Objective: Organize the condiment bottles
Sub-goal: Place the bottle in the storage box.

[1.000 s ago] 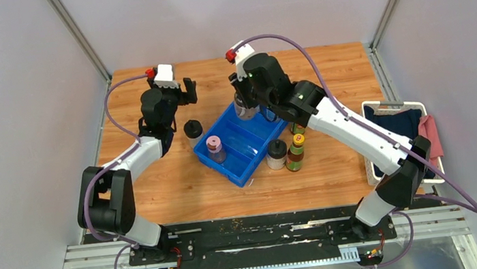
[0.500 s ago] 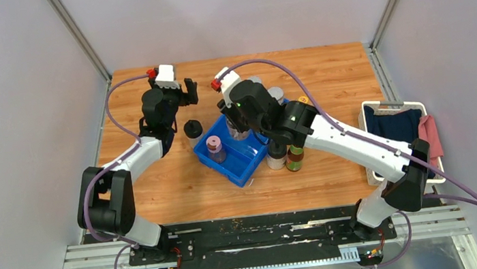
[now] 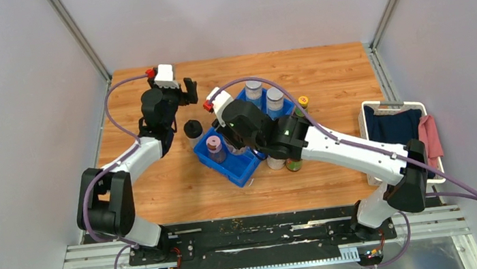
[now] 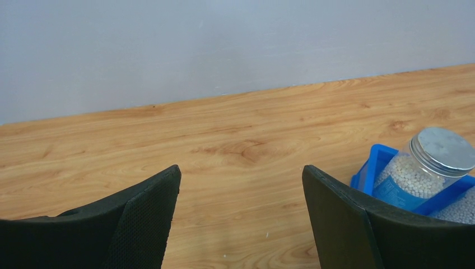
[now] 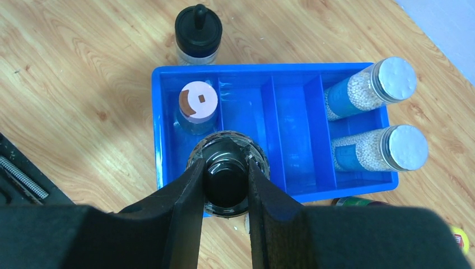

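Note:
My right gripper (image 5: 226, 168) is shut on the black knob lid of a clear jar (image 5: 226, 193). It holds the jar over the near-left end of the blue tray (image 5: 297, 106), beside a pink-lidded jar (image 5: 198, 101) standing in that end. Two grey-lidded jars (image 5: 392, 78) (image 5: 406, 147) of white beads stand in the tray's far end. A black-lidded jar (image 3: 192, 130) stands on the table left of the tray. My left gripper (image 3: 185, 89) hangs open and empty above the wood beyond it. Right of the tray, a jar (image 3: 275, 163) and a dark bottle (image 3: 292, 164) are partly hidden by my right arm.
A yellow-capped bottle (image 3: 302, 101) stands just past the tray's right side. A white basket (image 3: 383, 104) with dark blue and pink cloths sits at the table's right edge. Grey walls close in the table on three sides.
My right arm has carried the black-lidded jar from the tray's far end to its near-left end, uncovering the two grey-lidded jars. The left arm has not moved.

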`<state>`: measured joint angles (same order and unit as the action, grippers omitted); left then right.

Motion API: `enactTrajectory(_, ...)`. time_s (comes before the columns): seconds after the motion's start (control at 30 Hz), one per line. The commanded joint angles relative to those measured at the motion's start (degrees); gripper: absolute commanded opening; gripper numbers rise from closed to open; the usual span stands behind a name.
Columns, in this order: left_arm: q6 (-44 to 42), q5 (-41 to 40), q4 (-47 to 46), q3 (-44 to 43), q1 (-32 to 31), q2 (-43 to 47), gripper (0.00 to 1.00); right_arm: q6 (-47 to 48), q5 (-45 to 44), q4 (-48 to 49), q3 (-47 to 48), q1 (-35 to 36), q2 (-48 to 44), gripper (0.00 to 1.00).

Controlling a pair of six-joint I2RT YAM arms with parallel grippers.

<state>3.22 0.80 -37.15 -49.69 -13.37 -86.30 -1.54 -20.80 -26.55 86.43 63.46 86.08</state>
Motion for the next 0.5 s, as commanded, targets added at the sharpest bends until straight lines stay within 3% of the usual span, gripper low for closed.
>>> enactTrajectory(0.0,-0.06,-0.71,-0.03,0.47,-0.39,2.05,0.86,-0.64,-1.04,2.70,-0.71,1.86,-1.73,0.00)
enactTrajectory(0.47,0.05,-2.64,-0.12,1.25,-0.43,2.53,0.86,-1.30,0.36,5.45,-2.95,3.51,-0.91,0.00)
